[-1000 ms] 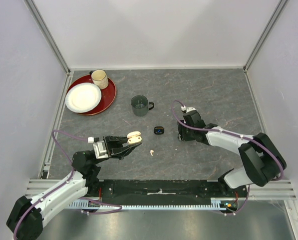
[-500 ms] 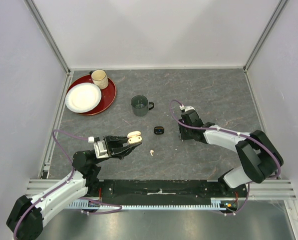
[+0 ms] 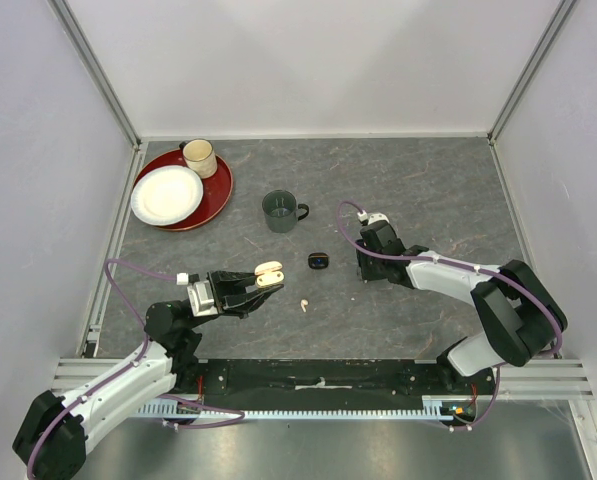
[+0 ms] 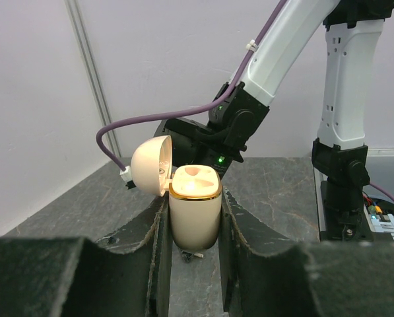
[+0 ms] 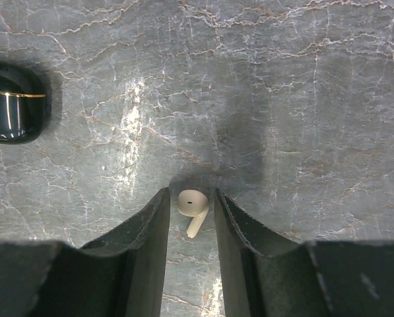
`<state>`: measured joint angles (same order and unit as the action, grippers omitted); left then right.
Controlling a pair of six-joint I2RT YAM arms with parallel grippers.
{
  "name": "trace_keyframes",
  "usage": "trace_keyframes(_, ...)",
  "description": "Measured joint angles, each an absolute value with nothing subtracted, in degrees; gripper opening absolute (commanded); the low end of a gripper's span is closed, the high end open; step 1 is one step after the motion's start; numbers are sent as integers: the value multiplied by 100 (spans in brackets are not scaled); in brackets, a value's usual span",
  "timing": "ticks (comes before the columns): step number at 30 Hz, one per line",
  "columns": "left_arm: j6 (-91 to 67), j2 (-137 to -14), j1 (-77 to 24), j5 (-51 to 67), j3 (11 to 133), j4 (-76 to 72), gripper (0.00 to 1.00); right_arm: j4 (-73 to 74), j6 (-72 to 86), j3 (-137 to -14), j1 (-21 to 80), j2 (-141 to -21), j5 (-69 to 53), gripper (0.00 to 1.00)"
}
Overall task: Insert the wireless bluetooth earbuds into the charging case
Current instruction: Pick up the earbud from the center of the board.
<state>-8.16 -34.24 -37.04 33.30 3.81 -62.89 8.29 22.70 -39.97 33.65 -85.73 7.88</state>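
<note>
Dark grey marbled stone covers the table [image 3: 428, 190], boxed in by plain white walls [image 3: 308, 60] on three sides. At the near left, the left gripper [image 3: 258, 284] reaches toward the middle and has its jaws clamped on the cream charging case [image 3: 269, 272]. From its wrist camera the cream charging case [image 4: 194, 214] stands upright between the two dark fingers [image 4: 158, 231], pinched on both flanks, gold rim showing, with its domed lid [image 4: 150, 165] swung open to the left. On the right, the right gripper [image 3: 361, 272] points down at the table just right of a small black case [image 3: 319, 261]. Its own camera shows the jaws only a little way open, with a cream earbud [image 5: 191, 202] lying flat on the stone between the fingertips [image 5: 162, 211], stem angled toward the near side. A thin sliver of table shows on each side of it, so the pads seem just clear of it rather than gripping. The black case [image 5: 8, 102] sits glossy at the upper left of that view, apart from the fingers. A second cream earbud [image 3: 303, 303] lies loose on the table between the two grippers, nearer than the black case. Farther back stands a green mug [image 3: 280, 210], handle to the right. In the far left corner a red tray [image 3: 216, 195] carries a white plate [image 3: 166, 194] and a cream mug [image 3: 199, 157].
</note>
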Motion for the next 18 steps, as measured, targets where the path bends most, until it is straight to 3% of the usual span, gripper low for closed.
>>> trace_keyframes(18, -819, -3424, -3704, 3315, 381, -6289, 2, 899, 2294, -4025, 3402, -8595, 899, 25)
